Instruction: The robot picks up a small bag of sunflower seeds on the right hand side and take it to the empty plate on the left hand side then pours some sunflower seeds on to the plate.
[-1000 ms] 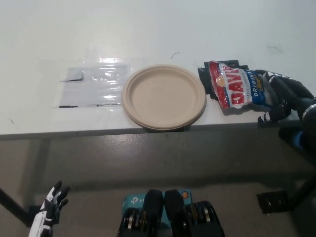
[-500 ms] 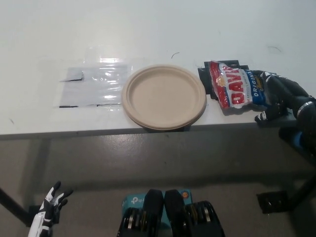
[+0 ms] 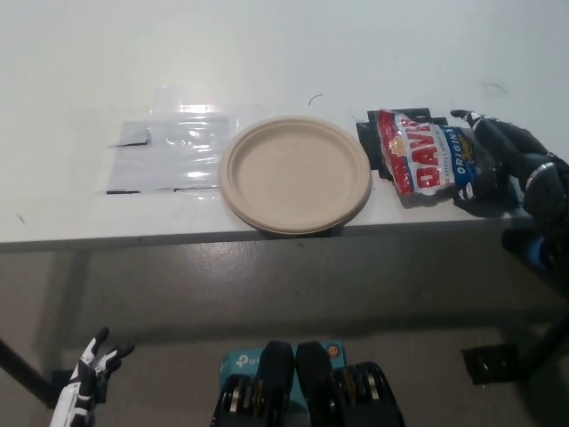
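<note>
The black right hand (image 3: 500,160) wraps its fingers around the seed bag's (image 3: 425,157) right end for lifting; the plate (image 3: 295,173) waits empty to its left; the white left hand (image 3: 86,381) rests low, fingers apart.

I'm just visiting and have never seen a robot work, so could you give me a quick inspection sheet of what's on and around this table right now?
Surface: white table, a few small dark marks on it.
Job's things: sunflower seed bag lying flat on a black mat, to the right of the plate; empty plate at the table's front edge.
Clutter: clear plastic sheet lying to the left of the plate.
Hands: black right hand at the bag's right end, fingers around it, bag not lifted; white left hand resting low, below the table, open.
Cables: nothing seen.
Surroundings: grey floor below the table, with a dark table leg at lower left.
</note>
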Robot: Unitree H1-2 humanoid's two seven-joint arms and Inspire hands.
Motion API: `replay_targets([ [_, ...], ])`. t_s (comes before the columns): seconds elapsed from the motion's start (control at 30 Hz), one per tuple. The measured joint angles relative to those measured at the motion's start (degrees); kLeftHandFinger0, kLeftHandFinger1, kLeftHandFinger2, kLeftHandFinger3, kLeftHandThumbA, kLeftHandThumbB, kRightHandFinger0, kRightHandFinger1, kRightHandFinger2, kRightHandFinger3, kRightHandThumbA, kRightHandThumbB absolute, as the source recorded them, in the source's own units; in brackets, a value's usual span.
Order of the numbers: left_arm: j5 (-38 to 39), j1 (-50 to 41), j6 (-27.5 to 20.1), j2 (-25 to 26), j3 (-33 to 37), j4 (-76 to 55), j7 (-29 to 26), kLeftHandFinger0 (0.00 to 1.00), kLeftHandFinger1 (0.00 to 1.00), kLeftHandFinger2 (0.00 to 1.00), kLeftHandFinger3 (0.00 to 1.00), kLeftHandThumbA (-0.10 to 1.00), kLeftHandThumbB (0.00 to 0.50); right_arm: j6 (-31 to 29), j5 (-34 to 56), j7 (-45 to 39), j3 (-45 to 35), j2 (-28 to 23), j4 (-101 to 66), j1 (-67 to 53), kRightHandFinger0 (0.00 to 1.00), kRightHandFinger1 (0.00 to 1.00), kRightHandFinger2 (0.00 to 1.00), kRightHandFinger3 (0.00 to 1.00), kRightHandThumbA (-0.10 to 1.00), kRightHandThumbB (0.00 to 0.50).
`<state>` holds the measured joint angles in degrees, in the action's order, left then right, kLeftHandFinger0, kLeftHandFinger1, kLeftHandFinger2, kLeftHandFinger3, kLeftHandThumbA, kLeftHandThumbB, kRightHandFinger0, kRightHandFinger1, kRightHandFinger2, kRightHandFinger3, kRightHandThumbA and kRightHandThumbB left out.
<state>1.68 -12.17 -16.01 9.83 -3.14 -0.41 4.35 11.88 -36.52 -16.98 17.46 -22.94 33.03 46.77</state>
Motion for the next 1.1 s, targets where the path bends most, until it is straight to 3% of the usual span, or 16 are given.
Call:
replay_targets([
  [0.13, 0.24, -0.35, -0.03, 0.0, -0.01, -0.02, 0.01, 1.0, 1.0, 0.8, 1.0, 1.0, 0.271, 0.03, 0.24, 0.28, -0.01, 1.09, 3.2, 0.53, 1.0, 1.0, 1.0, 1.0, 0.95, 0.382],
  [0.23, 0.33, -0.49, -0.09, 0.0, -0.01, -0.03, 0.0, 1.0, 1.0, 0.81, 1.0, 1.0, 0.247, 0.04, 0.42, 0.64, -0.02, 1.35, 6.36, 1.92, 1.0, 1.0, 1.0, 1.0, 0.85, 0.374],
  [0.43, 0.53, -0.56, -0.61, 0.0, -0.07, 0.01, 0.0, 1.0, 1.0, 0.8, 1.0, 1.0, 0.264, -0.48, 1.45, 2.17, -0.23, 2.17, 13.57, 4.02, 1.0, 1.0, 1.0, 1.0, 0.82, 0.371],
  [0.63, 0.53, -0.6, -0.73, 0.0, -0.11, 0.0, 0.0, 1.0, 1.0, 0.8, 1.0, 1.0, 0.25, -2.54, 1.75, 4.75, 0.03, 3.21, 22.0, 7.14, 1.0, 1.0, 1.0, 1.0, 0.82, 0.414],
  [0.7, 0.54, -0.6, -0.89, 0.0, -0.13, 0.0, 0.0, 1.0, 0.99, 0.8, 1.0, 1.0, 0.243, -3.1, 1.74, 5.71, 0.3, 3.55, 24.81, 8.11, 1.0, 1.0, 1.0, 1.0, 0.7, 0.461],
  [0.73, 0.56, -0.61, -1.01, 0.0, -0.16, 0.01, 0.0, 1.0, 0.99, 0.8, 1.0, 1.0, 0.242, -3.65, 1.7, 6.46, 0.57, 3.8, 26.93, 8.77, 1.0, 1.0, 1.0, 1.0, 0.69, 0.463],
  [0.77, 0.58, -0.62, -1.08, 0.0, -0.18, 0.01, 0.0, 1.0, 1.0, 0.8, 1.0, 1.0, 0.237, -4.16, 1.66, 7.26, 0.89, 4.14, 29.03, 9.64, 1.0, 1.0, 1.0, 1.0, 0.44, 0.427],
  [0.8, 0.61, -0.61, -1.14, 0.0, -0.19, 0.01, 0.0, 1.0, 1.0, 0.79, 1.0, 1.0, 0.235, -4.74, 1.61, 8.08, 1.23, 4.42, 30.89, 10.22, 0.6, 0.74, 0.89, 1.0, 0.34, 0.404],
  [0.83, 0.67, -0.61, -1.26, 0.0, -0.19, 0.05, 0.01, 1.0, 1.0, 0.79, 1.0, 1.0, 0.234, -5.96, 1.53, 9.93, 1.87, 4.8, 33.45, 11.0, 0.47, 0.64, 0.8, 1.0, 0.32, 0.402],
  [0.87, 0.71, -0.61, -1.3, 0.0, -0.18, 0.08, 0.01, 1.0, 1.0, 0.79, 1.0, 1.0, 0.229, -6.46, 1.39, 10.78, 2.35, 4.91, 34.31, 11.25, 0.17, 0.3, 0.47, 0.6, 0.0, 0.31],
  [0.9, 0.83, -0.62, -1.36, 0.0, -0.18, 0.17, 0.01, 1.0, 0.99, 0.79, 1.0, 1.0, 0.228, -7.65, 1.01, 13.11, 3.68, 5.0, 36.08, 11.75, 0.02, 0.09, 0.28, 0.32, -0.09, 0.28],
  [0.93, 0.88, -0.61, -1.36, 0.0, -0.18, 0.26, 0.01, 1.0, 0.99, 0.78, 1.0, 1.0, 0.218, -8.35, 0.72, 14.76, 4.43, 5.0, 36.76, 11.96, 0.0, 0.08, 0.33, 0.28, -0.1, 0.228],
  [0.97, 0.91, -0.58, -1.36, 0.0, -0.17, 0.39, 0.0, 1.0, 0.98, 0.78, 1.0, 1.0, 0.22, -9.04, 0.44, 16.45, 5.1, 5.01, 37.34, 12.06, 0.0, 0.14, 0.45, 0.33, -0.1, 0.207],
  [1.0, 0.92, -0.57, -1.35, 0.0, -0.17, 0.52, 0.0, 1.0, 0.98, 0.77, 1.0, 1.0, 0.214, -9.78, 0.24, 18.16, 5.69, 5.05, 37.92, 12.09, 0.06, 0.34, 0.72, 0.55, -0.1, 0.226],
  [1.03, 0.93, -0.57, -1.36, 0.0, -0.17, 0.57, 0.0, 1.0, 0.98, 0.77, 1.0, 1.0, 0.205, -10.28, 0.15, 19.22, 6.04, 5.1, 38.32, 12.11, 0.0, 0.36, 0.78, 0.6, -0.1, 0.217],
  [1.1, 0.94, -0.51, -1.36, 0.0, -0.17, 0.68, 0.0, 1.0, 0.96, 0.76, 1.0, 1.0, 0.208, -12.19, -0.25, 23.15, 7.53, 5.44, 40.04, 12.12, 0.0, 0.34, 0.79, 0.65, -0.1, 0.207],
])
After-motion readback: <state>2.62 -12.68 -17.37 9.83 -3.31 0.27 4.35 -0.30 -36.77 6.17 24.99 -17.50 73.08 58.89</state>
